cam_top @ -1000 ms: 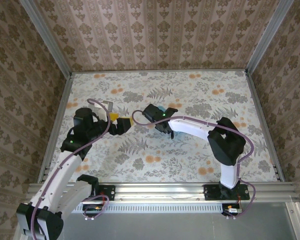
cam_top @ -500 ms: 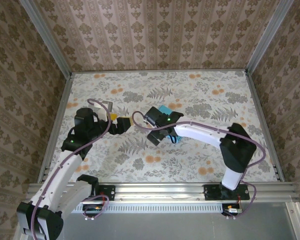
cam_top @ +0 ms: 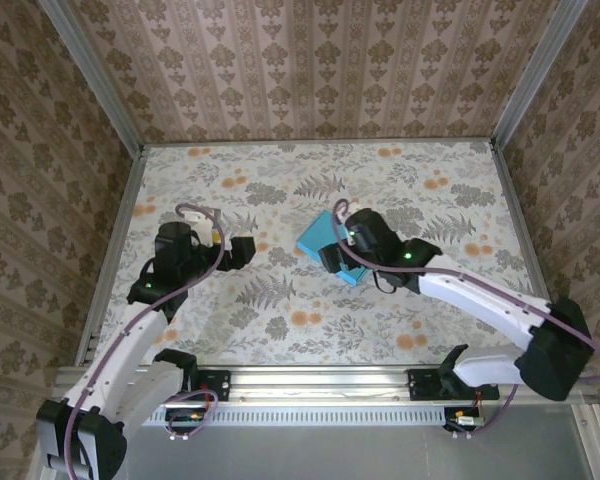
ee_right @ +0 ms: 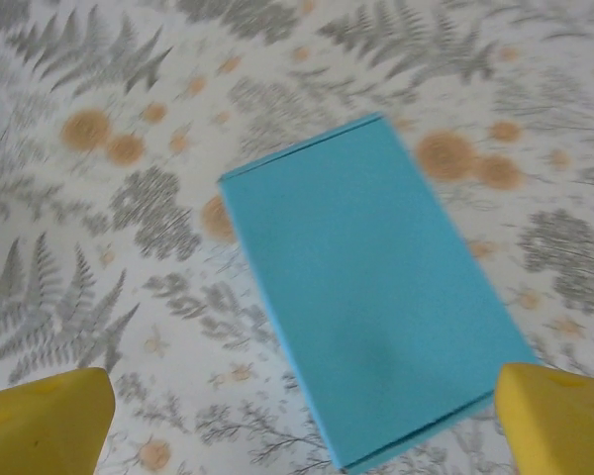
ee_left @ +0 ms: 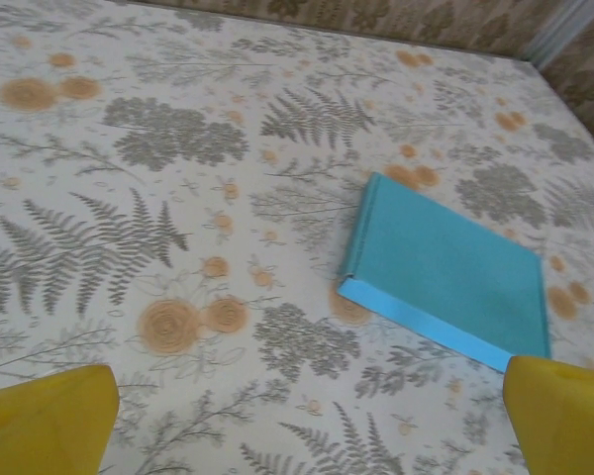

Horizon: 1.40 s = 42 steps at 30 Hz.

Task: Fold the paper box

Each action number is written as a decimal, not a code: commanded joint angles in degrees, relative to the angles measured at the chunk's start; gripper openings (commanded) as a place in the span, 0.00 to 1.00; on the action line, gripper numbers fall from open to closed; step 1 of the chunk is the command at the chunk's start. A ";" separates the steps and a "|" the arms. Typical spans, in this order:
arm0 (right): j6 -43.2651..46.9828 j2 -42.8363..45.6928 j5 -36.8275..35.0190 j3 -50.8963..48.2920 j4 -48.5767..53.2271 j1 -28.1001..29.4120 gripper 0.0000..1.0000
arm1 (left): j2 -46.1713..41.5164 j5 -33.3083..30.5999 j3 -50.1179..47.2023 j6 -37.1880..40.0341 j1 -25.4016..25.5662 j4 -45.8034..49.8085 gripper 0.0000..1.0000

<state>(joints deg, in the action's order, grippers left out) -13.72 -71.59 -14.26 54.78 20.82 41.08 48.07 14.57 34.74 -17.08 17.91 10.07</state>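
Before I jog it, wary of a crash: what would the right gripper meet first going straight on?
Most likely the blue box, lying flat ahead between its open fingers; depth is unclear.

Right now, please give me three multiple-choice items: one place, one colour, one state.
1. The paper box lies: A in the middle of the table, below the right tool; B in the far left corner; C at the near edge.
2. Its top is: A white; B turquoise; C orange.
3. That tool is: A shut on the box; B open, empty; C shut, empty.
Key: 1 A, the top view shows it there; 2 B, its face is turquoise; 3 B, the yellow fingers stand wide apart.
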 commanded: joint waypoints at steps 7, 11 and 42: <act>-4.34 9.60 -16.06 -12.56 -11.49 -10.04 1.00 | 5.58 -20.73 -1.45 10.31 -0.84 -6.36 1.00; -2.26 13.19 -17.95 -17.83 -16.92 -16.82 1.00 | 11.06 -27.74 0.05 15.42 -2.97 -9.68 1.00; 13.10 -11.33 -4.44 -31.93 -67.41 -34.74 1.00 | 40.91 -12.35 -12.06 20.02 -18.25 -61.94 1.00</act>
<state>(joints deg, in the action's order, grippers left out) -1.80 -78.61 -22.61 22.39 -38.92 6.85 88.99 -0.67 21.02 3.62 -0.10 -49.78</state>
